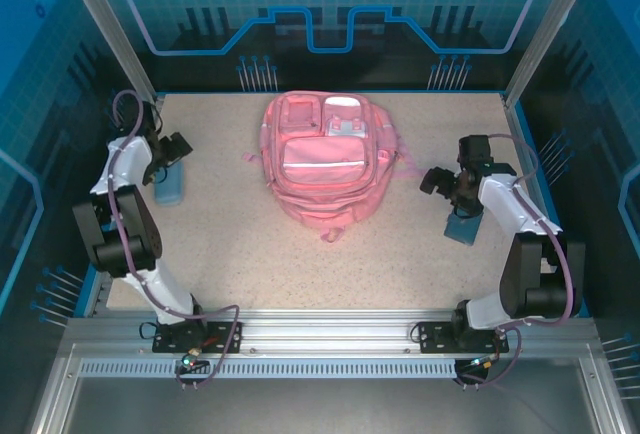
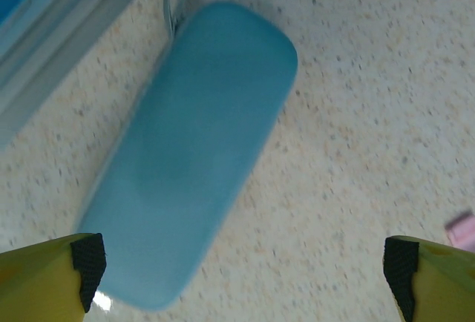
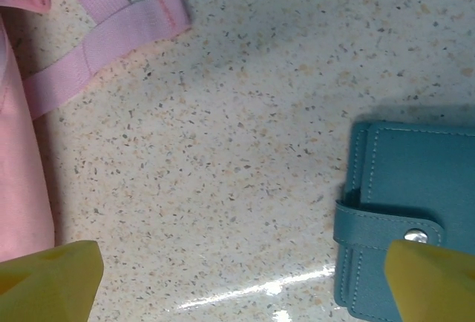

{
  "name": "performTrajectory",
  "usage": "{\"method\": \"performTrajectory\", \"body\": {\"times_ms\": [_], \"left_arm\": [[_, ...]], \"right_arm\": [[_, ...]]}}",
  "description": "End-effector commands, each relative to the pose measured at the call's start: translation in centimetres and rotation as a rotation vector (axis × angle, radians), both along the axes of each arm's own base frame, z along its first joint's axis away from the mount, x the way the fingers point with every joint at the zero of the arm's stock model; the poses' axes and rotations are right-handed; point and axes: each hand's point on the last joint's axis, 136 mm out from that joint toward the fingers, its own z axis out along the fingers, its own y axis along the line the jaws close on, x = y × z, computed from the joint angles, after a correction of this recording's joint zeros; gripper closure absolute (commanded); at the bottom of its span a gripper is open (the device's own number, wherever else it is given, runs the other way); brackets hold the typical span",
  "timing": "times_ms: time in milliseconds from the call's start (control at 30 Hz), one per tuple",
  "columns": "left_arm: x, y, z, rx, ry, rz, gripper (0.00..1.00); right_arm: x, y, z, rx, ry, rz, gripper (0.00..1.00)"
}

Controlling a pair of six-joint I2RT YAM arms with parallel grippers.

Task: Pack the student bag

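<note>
The student bag point(image 1: 322, 159), a large pink backpack, lies flat at the middle back of the table, pockets facing up. My left gripper point(image 1: 172, 154) hovers open over the table at the far left, just above a light-blue oblong case point(image 1: 170, 186). In the left wrist view the case point(image 2: 197, 144) lies diagonally ahead of my open left gripper point(image 2: 245, 274), with nothing between the pads. My right gripper point(image 1: 440, 182) stands open to the right of the bag. In its wrist view, bare table lies in my open right gripper point(image 3: 241, 281), a teal wallet point(image 3: 415, 203) is by the right finger and the bag's side point(image 3: 18, 188) at the left.
A pink strap point(image 3: 111, 33) of the bag trails over the table toward the right gripper. The teal wallet point(image 1: 462, 226) lies near the table's right edge. Metal frame posts and blue walls enclose the table point(image 1: 300, 264). Speckled tabletop stretches between the bag and the arm bases.
</note>
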Motion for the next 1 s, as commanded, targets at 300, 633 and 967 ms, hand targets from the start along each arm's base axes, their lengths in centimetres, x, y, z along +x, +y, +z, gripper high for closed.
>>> {"method": "performTrajectory", "body": {"times_ms": [300,633,967], "left_arm": [[0.3,1.5,-6.1,0.042,0.256,-0.185,0.01],[1.1,1.8,-8.1,0.035,0.312,-0.23,0.06],[1.2,0.3,-6.8,-0.06,0.277,-0.176,0.37]], "right_arm": [[1.0,2.4,1.5,0.074,-0.075,0.057,0.0],[1.1,3.0,2.2,0.085,-0.086,0.054,0.01],[1.1,4.4,3.1,0.107,-0.11,0.085,0.01]]}}
